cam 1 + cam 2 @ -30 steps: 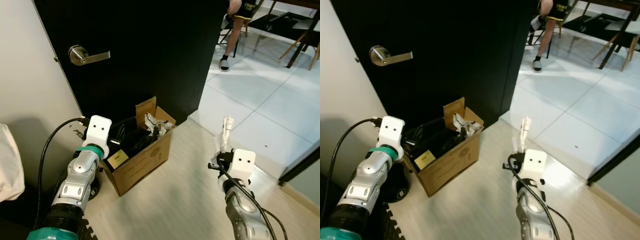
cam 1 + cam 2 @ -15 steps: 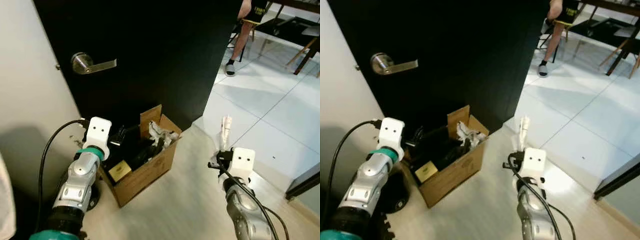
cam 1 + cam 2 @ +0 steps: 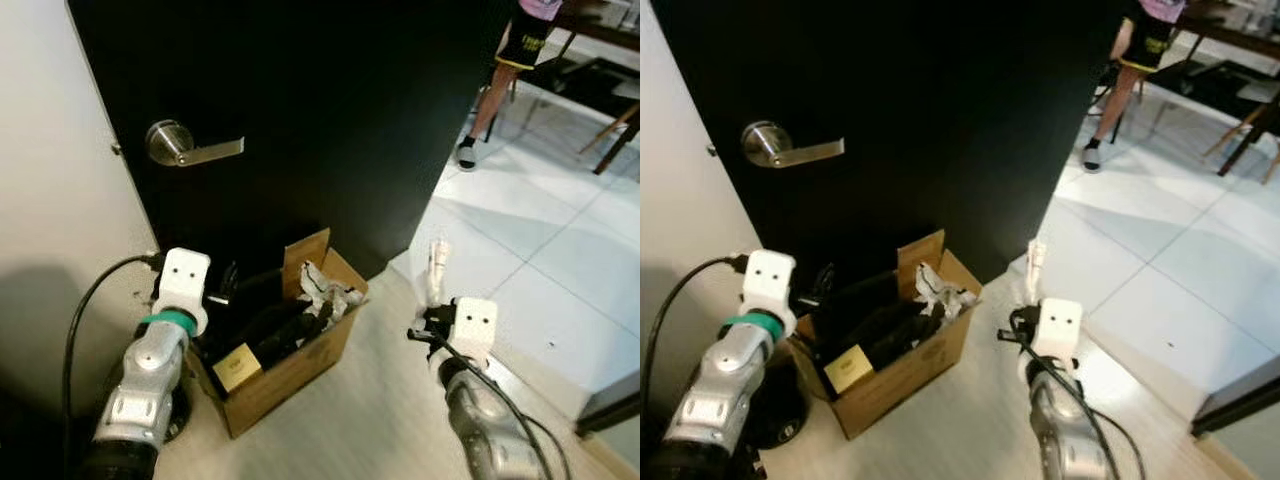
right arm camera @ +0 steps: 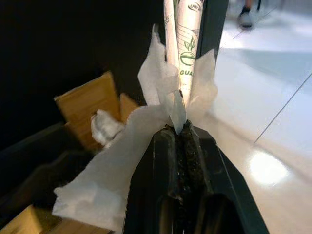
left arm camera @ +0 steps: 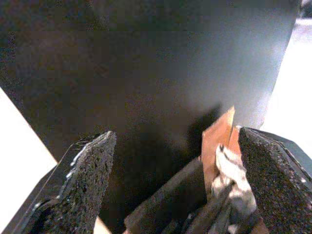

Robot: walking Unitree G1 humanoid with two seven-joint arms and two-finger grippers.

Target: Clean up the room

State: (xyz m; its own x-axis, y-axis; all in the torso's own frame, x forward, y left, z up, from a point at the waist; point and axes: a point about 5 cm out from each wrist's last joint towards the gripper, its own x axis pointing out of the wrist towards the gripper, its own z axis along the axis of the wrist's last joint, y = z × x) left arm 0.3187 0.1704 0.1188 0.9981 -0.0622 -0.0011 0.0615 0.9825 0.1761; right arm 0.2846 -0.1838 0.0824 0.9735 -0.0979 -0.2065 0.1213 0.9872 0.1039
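1. My right gripper [image 4: 179, 134] is pinched tight on a paper wrapper [image 4: 181, 44] printed in green, with a scrap of white tissue [image 4: 126, 146] bunched around it; I hold the bundle upright above the pale floor [image 3: 390, 420], to the right of the box.
2. My left gripper [image 5: 175, 180] has its two black fingers [image 5: 78, 180] spread wide apart with nothing between them; it hangs over the left end of the box, close to the door.
3. The cardboard box [image 3: 290, 365] sits on the floor just in front of the door, its flaps up. It is full of dark items, with crumpled white paper [image 3: 325, 290] at its far right corner and a small tan card [image 3: 238, 366] at the near side.
4. Behind the box stands the black door [image 3: 300, 110] with a silver lever handle [image 3: 185, 147] on its left side.
5. Beyond the door's edge is a white tiled floor [image 3: 560, 260], where a person's leg [image 3: 485, 105] and some chair legs [image 3: 615, 125] are visible, well apart from me.
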